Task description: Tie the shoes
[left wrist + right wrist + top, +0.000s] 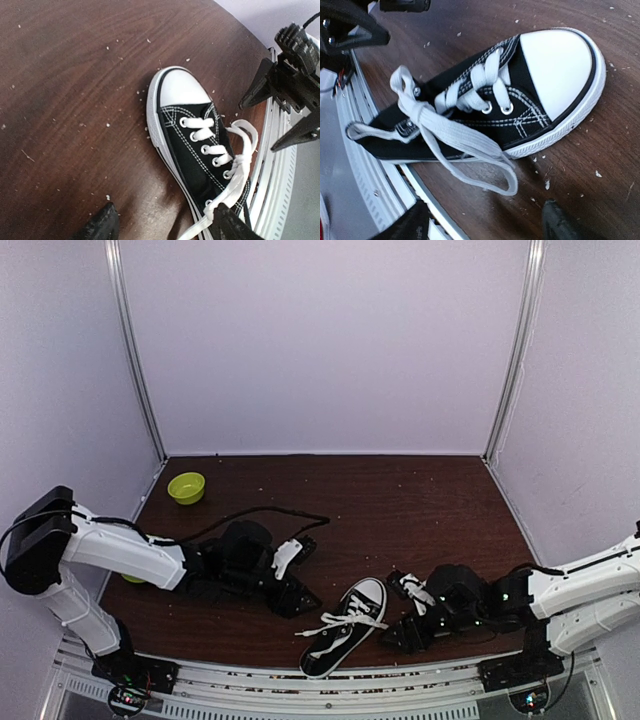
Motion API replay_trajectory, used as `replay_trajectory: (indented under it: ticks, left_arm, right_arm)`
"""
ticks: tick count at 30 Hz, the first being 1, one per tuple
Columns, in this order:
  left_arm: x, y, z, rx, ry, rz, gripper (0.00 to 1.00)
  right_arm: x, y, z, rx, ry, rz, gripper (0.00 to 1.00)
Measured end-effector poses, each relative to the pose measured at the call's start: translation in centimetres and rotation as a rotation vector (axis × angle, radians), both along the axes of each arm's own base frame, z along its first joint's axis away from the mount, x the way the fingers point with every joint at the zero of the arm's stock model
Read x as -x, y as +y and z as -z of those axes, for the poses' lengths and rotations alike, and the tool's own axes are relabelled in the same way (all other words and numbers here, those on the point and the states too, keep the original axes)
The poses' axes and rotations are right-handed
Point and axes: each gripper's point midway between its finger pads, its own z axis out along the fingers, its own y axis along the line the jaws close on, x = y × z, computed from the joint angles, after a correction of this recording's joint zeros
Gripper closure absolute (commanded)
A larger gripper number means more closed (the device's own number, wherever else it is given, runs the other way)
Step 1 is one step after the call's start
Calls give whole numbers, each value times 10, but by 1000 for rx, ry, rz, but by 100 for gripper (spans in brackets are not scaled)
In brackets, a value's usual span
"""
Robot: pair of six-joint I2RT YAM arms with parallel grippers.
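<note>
Sneaker (345, 635) lies at the near edge of the counter (420, 500), heel toward the arm bases and toe cap angled away and to the right, with its white laces (445, 132) looped loosely over the top. The left gripper (297, 600) and right gripper (397, 633) flank it, jaws apart, about equally near.

no readable text, labels, brands or numbers anywhere

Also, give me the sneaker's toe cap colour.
Toe cap is white, clearest in the right wrist view.
</note>
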Motion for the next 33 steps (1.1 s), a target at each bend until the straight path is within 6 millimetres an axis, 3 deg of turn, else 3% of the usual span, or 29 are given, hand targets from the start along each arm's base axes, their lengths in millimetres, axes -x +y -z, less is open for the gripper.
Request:
replay_trajectory:
  ticks: [3, 5, 9, 10, 13, 16, 17, 19, 21, 23, 25, 29, 31, 33]
  left_arm:
    - [-13, 5, -22, 22, -29, -34, 28]
    - [-32, 10, -40, 39, -56, -78, 28]
    - [-100, 48, -71, 45, -121, -265, 27]
    - [-119, 67, -76, 40, -135, -331, 27]
    - [-169, 149, -90, 26, -167, -568, 25]
    - [-192, 257, -108, 17, -226, -857, 9]
    - [-190, 295, -115, 7, -256, -963, 3]
    - [-172, 362, -135, -27, -350, -1182, 2]
    - [-151, 393, -152, -44, -456, -1316, 2]
    - [-133, 412, -157, -58, -545, -1417, 2]
    - [-121, 430, -138, -114, -587, -1503, 2]
    - [-114, 446, -75, -314, -526, -1529, 2]
    - [-119, 449, -62, -380, -518, -1513, 2]
    - [-127, 451, -63, -401, -549, -1512, 2]
  right_arm:
    - [-14, 8, -34, -38, -63, 14, 0]
    - [-34, 16, -64, -77, -114, 45, 0]
    - [-105, 13, -117, -120, -221, 207, 0]
    - [-122, 8, -123, -115, -236, 245, 0]
    - [-172, -27, -122, -63, -272, 379, 0]
    - [-217, -96, -112, 13, -291, 563, 1]
    - [-227, -122, -110, 32, -298, 628, 0]
    - [-239, -182, -111, 63, -332, 772, 1]
    - [-239, -228, -118, 70, -385, 891, 0]
    - [-234, -269, -128, 62, -467, 1010, 0]
    - [-228, -298, -130, 58, -542, 1107, 1]
    - [-224, -323, -105, 108, -573, 1202, 0]
    - [-227, -330, -98, 137, -578, 1228, 0]
    - [-233, -336, -103, 144, -627, 1256, 1]
